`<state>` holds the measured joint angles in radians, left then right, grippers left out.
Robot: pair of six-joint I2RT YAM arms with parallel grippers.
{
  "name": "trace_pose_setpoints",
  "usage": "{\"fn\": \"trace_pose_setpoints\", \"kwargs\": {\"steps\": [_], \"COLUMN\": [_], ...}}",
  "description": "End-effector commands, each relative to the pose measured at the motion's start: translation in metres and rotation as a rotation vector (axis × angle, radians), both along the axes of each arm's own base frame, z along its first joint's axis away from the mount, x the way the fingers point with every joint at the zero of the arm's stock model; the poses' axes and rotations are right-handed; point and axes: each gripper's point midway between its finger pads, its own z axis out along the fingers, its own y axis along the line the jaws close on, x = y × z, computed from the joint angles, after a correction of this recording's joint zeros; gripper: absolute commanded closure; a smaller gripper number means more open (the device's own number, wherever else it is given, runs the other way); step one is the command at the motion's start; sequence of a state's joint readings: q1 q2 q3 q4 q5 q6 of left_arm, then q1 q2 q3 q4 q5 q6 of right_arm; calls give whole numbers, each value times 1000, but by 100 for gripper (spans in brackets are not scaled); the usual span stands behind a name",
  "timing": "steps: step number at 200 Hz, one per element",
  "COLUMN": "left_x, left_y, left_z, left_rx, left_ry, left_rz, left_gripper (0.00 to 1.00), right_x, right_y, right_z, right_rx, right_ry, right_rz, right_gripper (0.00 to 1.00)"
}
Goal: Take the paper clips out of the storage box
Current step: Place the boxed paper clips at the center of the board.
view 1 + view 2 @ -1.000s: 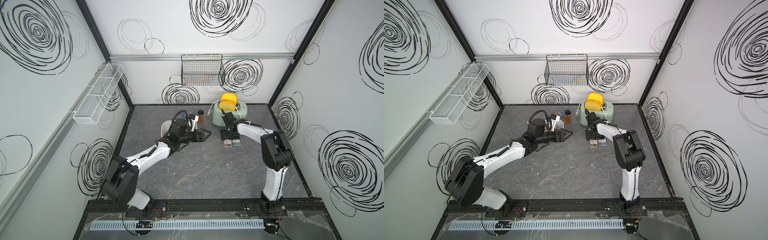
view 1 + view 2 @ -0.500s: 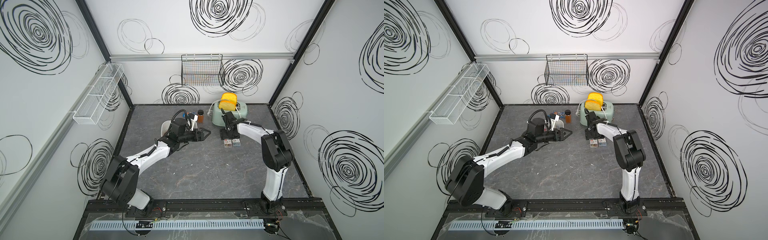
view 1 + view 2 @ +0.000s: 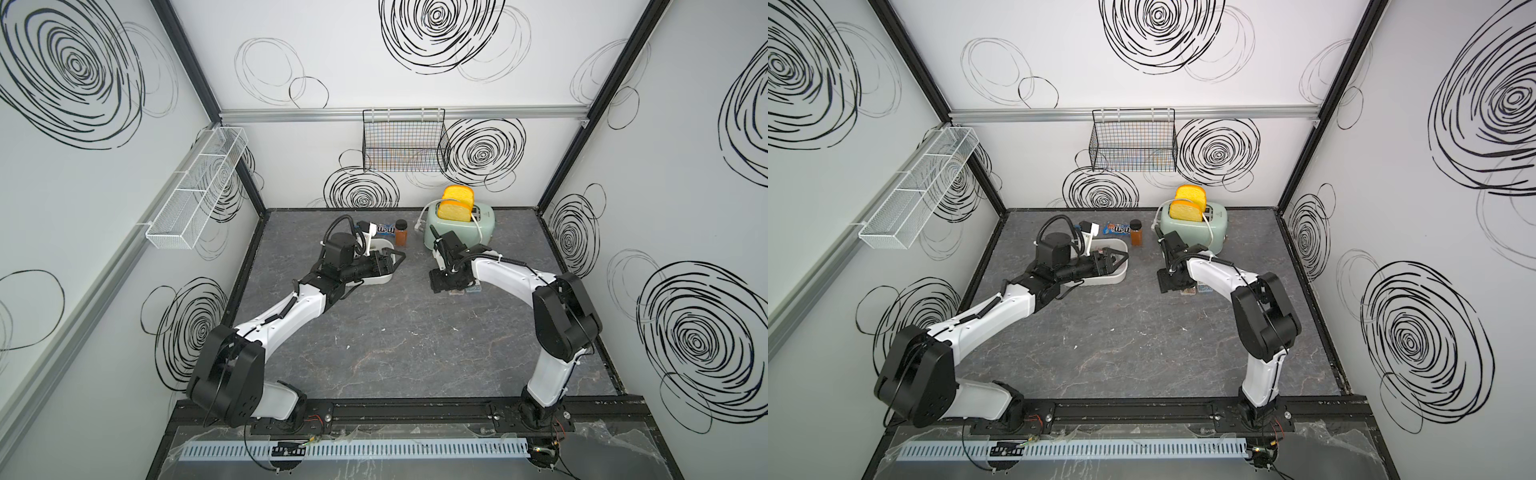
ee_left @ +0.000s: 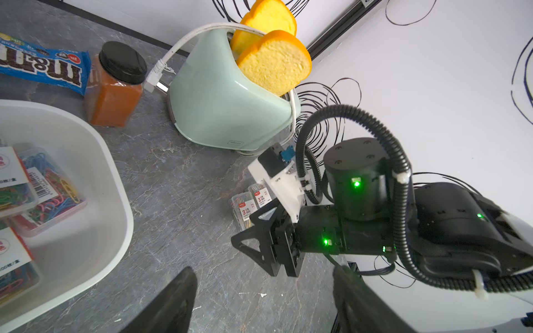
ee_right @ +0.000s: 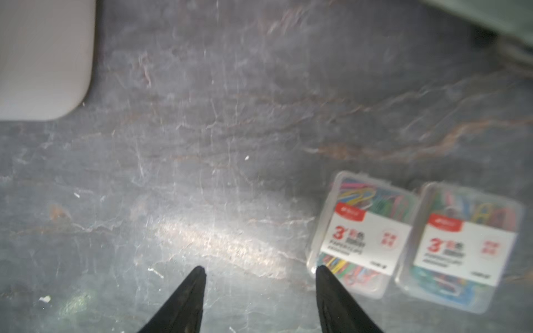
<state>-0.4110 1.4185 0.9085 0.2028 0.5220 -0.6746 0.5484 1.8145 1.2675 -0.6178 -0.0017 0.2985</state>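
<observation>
Left gripper [image 4: 262, 271]: the fingers are standing wide apart and gripping nothing; only bare grey table is showing between them.
Left gripper's place: in both top views it is hovering above the storage box [image 3: 380, 279], at the end nearer the toaster [image 3: 459, 226].
Storage box: the white tub is lying just off the outer side of one left finger, its rounded rim curving away from it; it is sitting well apart from the right fingertips.
Paper clips [image 4: 43, 187]: several clear cases are lying overlapped inside the tub, beside the left fingers and not between them.
Right gripper [image 5: 259, 268]: the fingers are pointing down at the table with a clear gap and nothing caught in it.
Two cases [image 5: 363, 233]: they are lying flat on the table side by side, labels up, outside the right fingers; the nearer one is sitting just beside one fingertip, and I cannot tell whether it is touching.
Beyond the left fingers: the toaster is holding two bread slices, with a brown jar [image 4: 115, 86] and a blue candy packet [image 4: 40, 66] beside it.
</observation>
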Motion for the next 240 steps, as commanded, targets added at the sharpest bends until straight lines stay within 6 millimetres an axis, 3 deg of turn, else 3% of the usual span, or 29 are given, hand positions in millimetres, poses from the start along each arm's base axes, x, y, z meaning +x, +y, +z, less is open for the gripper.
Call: {"fn": "trace_pose_setpoints", "kwargs": {"steps": [1,39,83,132,240], "left_x": [-3,-3,-2,-1,0], "left_y": [2,-3,-6,-7,-7], "left_z": [2,0,0,1,-5], "left_rx": [-20,-23,-27,-21,-13], "left_ry": [-4,6,11,6,13], "left_rz": [4,-10,-18,-25,-22], "left_gripper": [23,23,23,23,22], "right_x": [-28,-39,-24,-11,-7], "right_y": [-5,-12,-27,-37,-41], "right_z": [-3,-20,-33,-36,-43], "right_rx": [8,-8,-48,-79,-97], "right_ry": [75,112,90,68,60], "right_rz": [7,-2,-61,-85,-98], "right_gripper": [39,39,38,38,38]}}
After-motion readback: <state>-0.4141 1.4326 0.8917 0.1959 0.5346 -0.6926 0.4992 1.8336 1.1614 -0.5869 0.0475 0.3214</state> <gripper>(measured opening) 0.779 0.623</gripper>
